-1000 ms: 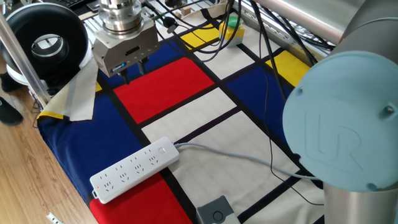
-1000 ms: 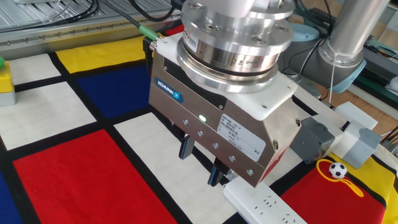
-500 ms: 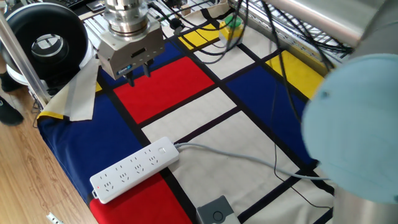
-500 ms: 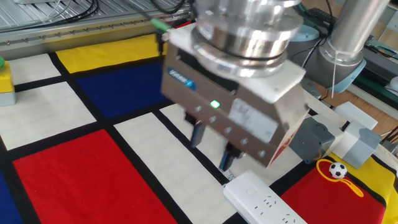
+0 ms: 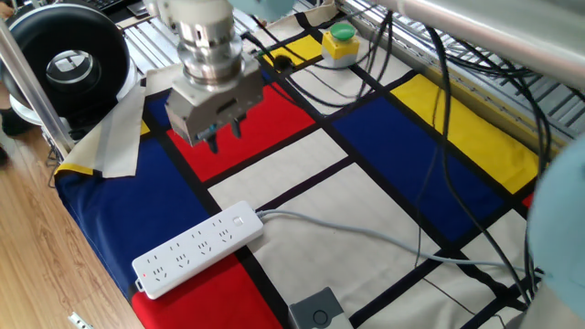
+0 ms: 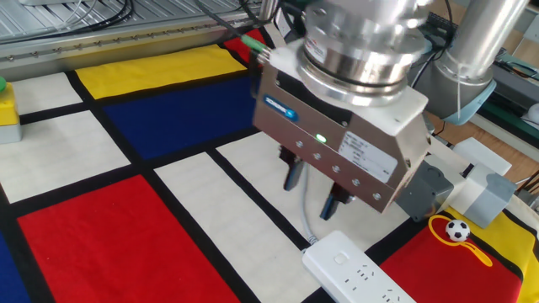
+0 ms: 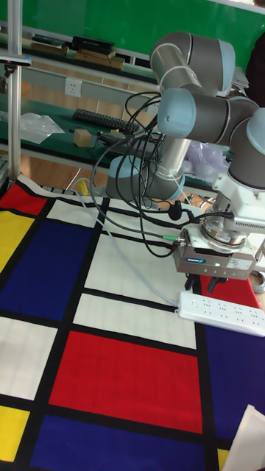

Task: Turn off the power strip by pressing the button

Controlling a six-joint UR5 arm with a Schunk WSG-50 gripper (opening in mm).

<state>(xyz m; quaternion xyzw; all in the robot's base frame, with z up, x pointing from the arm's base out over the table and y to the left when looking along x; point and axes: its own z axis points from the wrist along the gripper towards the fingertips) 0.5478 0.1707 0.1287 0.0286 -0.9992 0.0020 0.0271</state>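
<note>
Pointing down, my silver two-finger gripper (image 6: 314,188) hangs above the colour-block tablecloth (image 5: 384,210), its dark fingers (image 6: 294,175) spread with a clear gap and holding nothing. In the other fixed view it sits just above and beside the cord end of the long white plastic power strip (image 5: 198,249), not touching it. That strip lies flat near the cloth's edge, its pale grey cord (image 5: 366,235) trailing away. I cannot make out the small white button.

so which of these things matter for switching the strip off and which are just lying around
For the job:
power strip
its button, at the cord end
gripper, above the red patch, fingers apart

Just lying about:
green button on yellow box
small grey box
black round device
football keyring
loose black cables
</note>
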